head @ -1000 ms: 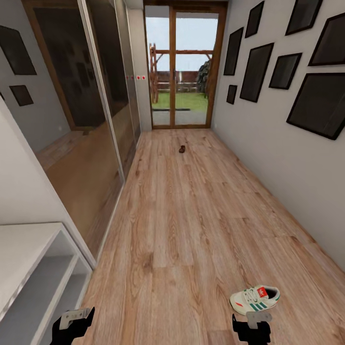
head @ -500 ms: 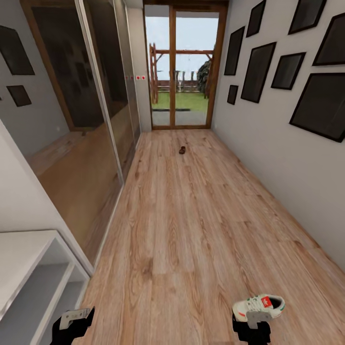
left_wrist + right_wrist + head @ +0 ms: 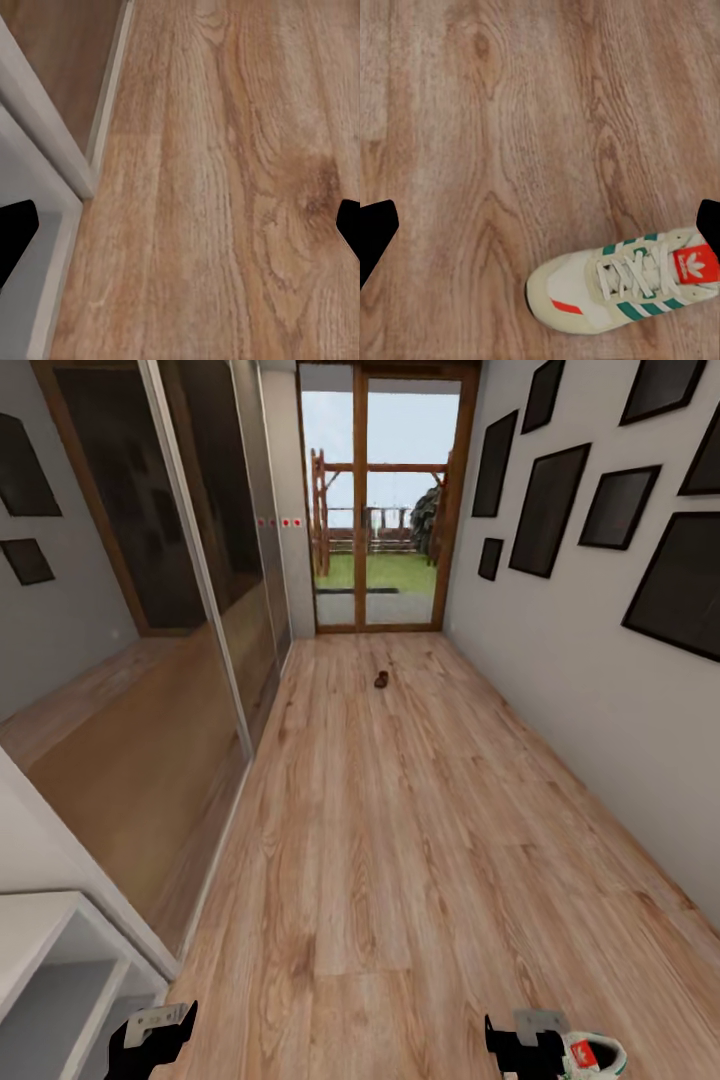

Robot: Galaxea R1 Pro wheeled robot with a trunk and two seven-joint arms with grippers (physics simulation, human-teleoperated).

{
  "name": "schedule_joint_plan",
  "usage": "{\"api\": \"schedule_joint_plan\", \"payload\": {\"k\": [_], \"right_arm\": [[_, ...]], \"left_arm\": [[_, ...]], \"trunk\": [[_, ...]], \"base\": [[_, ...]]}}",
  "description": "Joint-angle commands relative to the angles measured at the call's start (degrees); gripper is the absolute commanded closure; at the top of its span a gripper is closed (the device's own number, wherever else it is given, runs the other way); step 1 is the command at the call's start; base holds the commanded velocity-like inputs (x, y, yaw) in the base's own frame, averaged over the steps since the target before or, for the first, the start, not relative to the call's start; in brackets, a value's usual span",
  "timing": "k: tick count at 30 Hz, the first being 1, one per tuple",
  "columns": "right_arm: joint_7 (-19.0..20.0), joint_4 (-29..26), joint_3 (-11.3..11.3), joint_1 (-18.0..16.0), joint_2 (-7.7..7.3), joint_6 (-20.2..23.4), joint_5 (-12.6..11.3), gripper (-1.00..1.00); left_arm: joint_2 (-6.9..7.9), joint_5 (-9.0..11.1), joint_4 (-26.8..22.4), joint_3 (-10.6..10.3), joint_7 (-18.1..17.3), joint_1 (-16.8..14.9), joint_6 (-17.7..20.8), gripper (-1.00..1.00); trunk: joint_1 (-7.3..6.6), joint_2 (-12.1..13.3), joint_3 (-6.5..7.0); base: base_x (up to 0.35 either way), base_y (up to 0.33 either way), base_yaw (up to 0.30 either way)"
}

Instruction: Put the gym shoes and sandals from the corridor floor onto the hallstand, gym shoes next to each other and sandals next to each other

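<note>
A white, laced gym shoe [image 3: 622,289] lies on grainy wood floor [image 3: 400,840]; a small dark shape [image 3: 381,680], maybe a sandal, lies far off. Both claws spread wide, empty.

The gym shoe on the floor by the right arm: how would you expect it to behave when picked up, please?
The gym shoe looks light for its size. Its laced upper probably gives under the fingers, so the collar may squash. It sits flat on its sole on the corridor floor, so it should slide if nudged, not roll.

White gym shoe [image 3: 622,289] with green stripes, red tongue; brown-grained floor [image 3: 400,840].
</note>
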Motion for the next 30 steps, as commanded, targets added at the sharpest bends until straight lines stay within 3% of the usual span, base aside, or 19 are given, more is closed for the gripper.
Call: {"api": "schedule_joint_plan", "payload": {"k": [1,9,20,30], "right_arm": [[-0.4,0.0,0.1,0.0,-0.03,-0.1,0.4,-1.0],[-0.4,0.1,0.1,0.0,-0.04,-0.1,0.4,-1.0],[-0.4,0.1,0.1,0.0,0.0,-0.1,0.4,-1.0],[-0.4,0.1,0.1,0.0,-0.06,-0.1,0.4,-1.0]], "left_arm": [[-0.01,0.4,0.1,0.2,-0.6,0.0,-0.1,-1.0],[-0.01,0.4,0.1,0.2,-0.6,0.0,-0.1,-1.0],[-0.01,0.4,0.1,0.2,-0.6,0.0,0.0,-1.0],[-0.01,0.4,0.1,0.2,-0.6,0.0,0.0,-1.0]], "trunk": [[0.03,0.0,-0.05],[0.03,0.0,-0.05],[0.03,0.0,-0.05],[0.03,0.0,-0.05]], "base": [[0.334,0.058,0.0],[0.305,0.093,0.0],[0.098,0.025,0.0],[0.277,0.001,0.0]]}}
